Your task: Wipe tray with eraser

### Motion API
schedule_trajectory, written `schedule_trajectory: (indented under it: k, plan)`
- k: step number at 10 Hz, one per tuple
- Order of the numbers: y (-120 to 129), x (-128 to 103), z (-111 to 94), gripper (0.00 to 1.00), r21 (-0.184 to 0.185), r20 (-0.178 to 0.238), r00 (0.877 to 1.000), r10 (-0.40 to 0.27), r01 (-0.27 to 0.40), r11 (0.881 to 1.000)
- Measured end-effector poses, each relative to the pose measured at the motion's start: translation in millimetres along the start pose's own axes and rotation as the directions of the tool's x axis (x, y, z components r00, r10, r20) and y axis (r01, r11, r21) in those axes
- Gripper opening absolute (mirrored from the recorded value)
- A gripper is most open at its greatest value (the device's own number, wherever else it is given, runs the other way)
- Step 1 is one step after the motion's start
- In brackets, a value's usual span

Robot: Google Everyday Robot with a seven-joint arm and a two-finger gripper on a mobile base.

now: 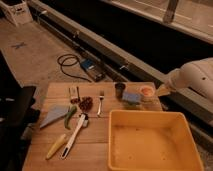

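The yellow tray (153,143) sits on the front right of the wooden table (95,150), and nothing shows inside it. The eraser (74,93), a small pale block with dark stripes, lies at the table's back left, far from the tray. My gripper (161,91) is at the end of the white arm (192,77) that reaches in from the right. It hangs over the table's back right corner, next to a small orange bowl (146,91), behind the tray and well to the right of the eraser.
A blue sponge block (131,97) and a dark cup (119,89) stand behind the tray. A fork (100,103), a reddish lump (86,104), a green item (69,116), a grey-blue cloth (53,115), a white-handled brush (75,135) and a yellow item (56,146) lie to the left. A black chair (17,107) stands at the left.
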Motion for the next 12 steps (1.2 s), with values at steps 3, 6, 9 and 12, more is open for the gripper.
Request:
schedule_trajectory:
  k: [3, 6, 9, 12]
  plan:
    - [-0.5, -0.3, -0.9, 0.66, 0.002, 0.0, 1.0, -0.001, 0.001, 1.0]
    - [-1.9, 0.3, -1.6, 0.66, 0.004, 0.002, 1.0, 0.002, -0.002, 1.0]
    - [-18.8, -28.1, -11.3, 0.66, 0.025, 0.011, 0.997, -0.081, 0.081, 0.996]
    - [-8.1, -88.4, -2.1, 0.66, 0.012, 0.02, 0.981, -0.191, 0.191, 0.982]
